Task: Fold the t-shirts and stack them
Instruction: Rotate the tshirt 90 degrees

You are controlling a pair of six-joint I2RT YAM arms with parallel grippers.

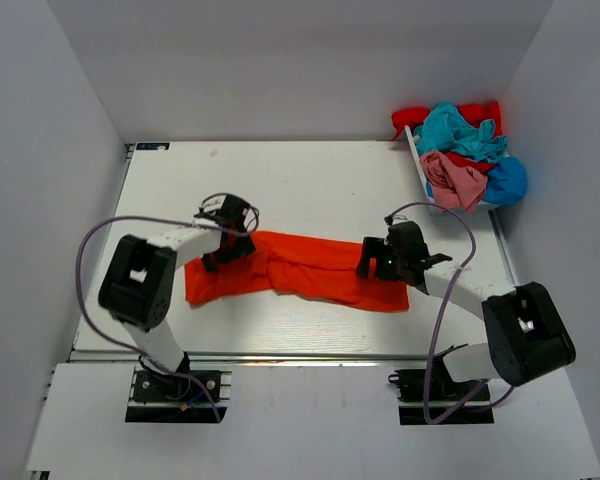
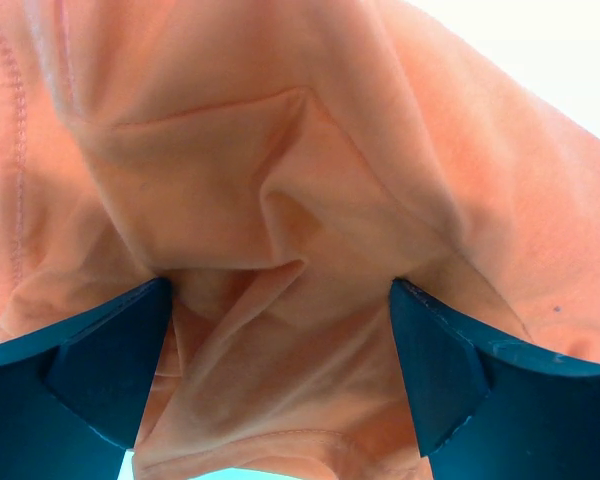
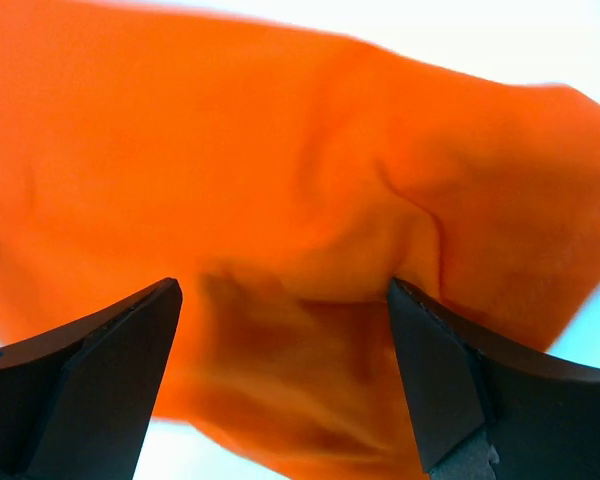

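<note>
Left gripper and right gripper hang with jaws spread wide over opposite ends of the orange-red t-shirt, cloth bunched between the fingers but nothing clamped

The orange-red t-shirt lies rumpled in a long band across the table, creased at its middle, and by the look of it the folding has barely begun: no neat fold shows and no stack exists. Well beyond the shirt's right end, a teal t-shirt, a pink t-shirt, a red t-shirt and a blue t-shirt sit heaped together in what appears to be a white bin, only one edge of it showing, all four apparently awaiting their turn
</note>
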